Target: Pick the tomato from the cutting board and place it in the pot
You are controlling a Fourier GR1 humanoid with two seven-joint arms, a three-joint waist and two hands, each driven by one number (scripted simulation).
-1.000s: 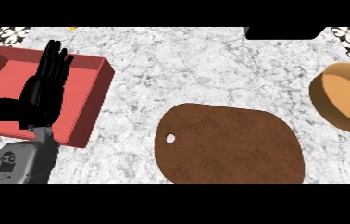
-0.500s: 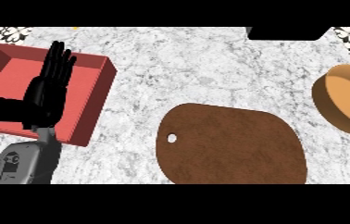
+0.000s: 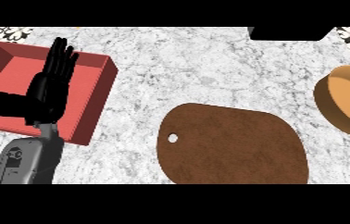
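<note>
Here the left hand (image 3: 49, 89) shows over the red tray (image 3: 92, 86) at the left, fingers straight and slightly apart. The brown cutting board (image 3: 232, 144) lies on the counter (image 3: 205, 65), lower right; the tomato's whereabouts cannot be told.

I see the brown cutting board (image 3: 236, 146) lying flat on the worktop (image 3: 205, 65), near and right of centre. It is rounded, with a small hole by its left edge. The orange-tan pot (image 3: 335, 98) sits further right, cut off by the view's edge and apart from the board.
</note>
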